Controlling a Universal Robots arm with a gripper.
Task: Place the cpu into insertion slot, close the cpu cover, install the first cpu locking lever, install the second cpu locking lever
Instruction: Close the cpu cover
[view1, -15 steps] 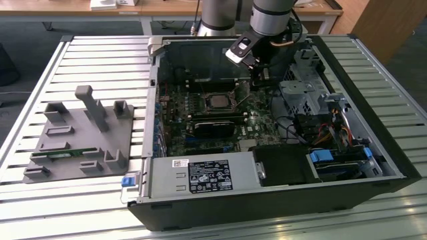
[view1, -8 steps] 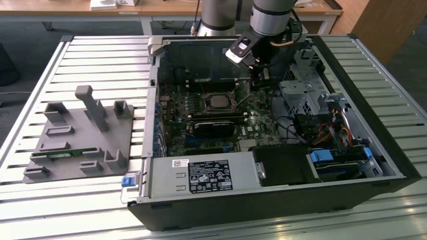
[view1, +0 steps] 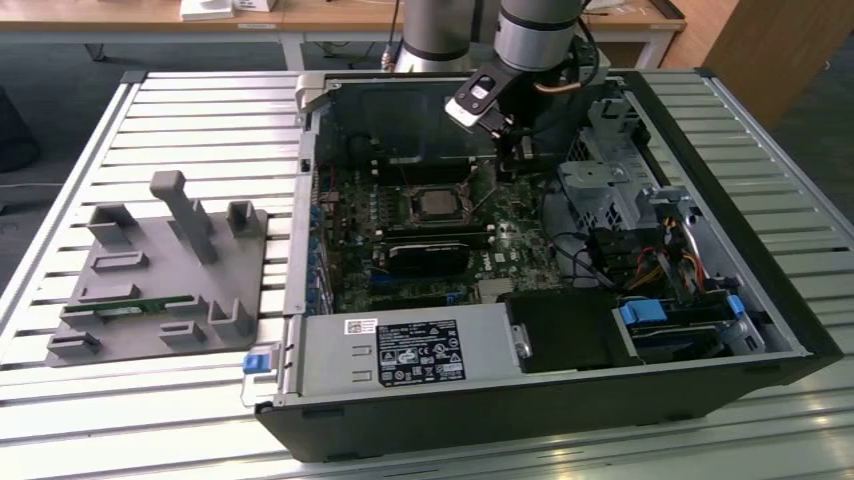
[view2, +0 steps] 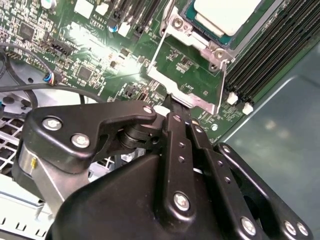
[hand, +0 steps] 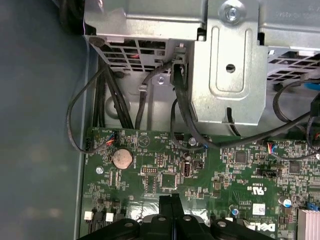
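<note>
The cpu (view2: 225, 15), with its pale metal top, lies in the insertion slot (view2: 192, 24) on the green board; in the exterior view the cpu (view1: 434, 205) sits mid-board. The silvery cpu cover (view2: 197, 100) is swung up off the slot, and the board shows through its cut-out. My gripper (view2: 170, 102) is shut, with its black fingertips touching the cover's free edge; I cannot tell whether they pinch it. In the exterior view my gripper (view1: 511, 160) hangs inside the case just to the right of the slot. In the first wrist view my gripper (hand: 170, 199) has its fingers pressed together.
Long black memory slots (view2: 270, 55) run beside the socket. A metal drive cage (hand: 230, 55) with black cables (hand: 180, 115) stands close by. A black card (view1: 427, 250) lies in front of the socket. A grey fixture (view1: 160, 270) stands on the table at the exterior view's left.
</note>
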